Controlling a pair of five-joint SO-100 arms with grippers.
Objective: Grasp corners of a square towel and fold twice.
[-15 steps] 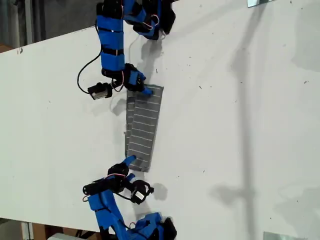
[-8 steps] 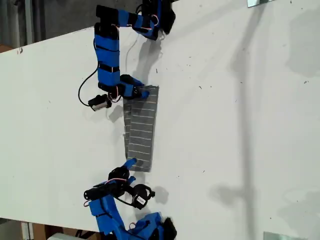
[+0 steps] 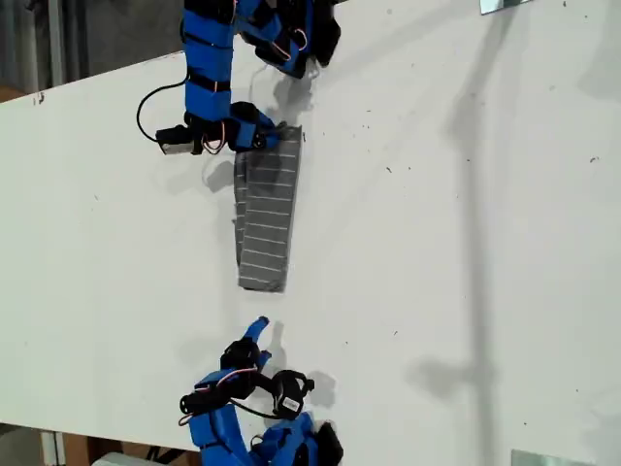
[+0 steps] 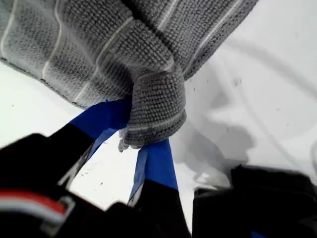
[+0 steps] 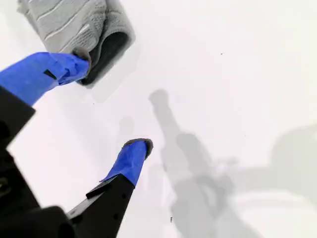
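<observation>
The exterior view showed the whole towel (image 3: 265, 209) as a long, narrow folded strip lying on the white bench (image 3: 466, 243), its long axis running from the top arm toward the bottom arm, its thin white stripes crossing that axis. That view did not make clear how the cloth was held. The first wrist view did: my first gripper (image 4: 141, 146) had its blue fingers (image 4: 157, 166) closed on a bunched corner (image 4: 153, 111) of the towel, the fabric pinched into a wad between them. In the exterior view this was the towel's end nearest the top edge, just beside the upper arm. The second wrist view showed my second gripper (image 5: 106, 106) with fingers (image 5: 130, 159) spread wide and holding nothing, the towel's free folded end lying near one fingertip. In the exterior view that gripper (image 3: 254, 335) sat apart from the strip's lower end.
</observation>
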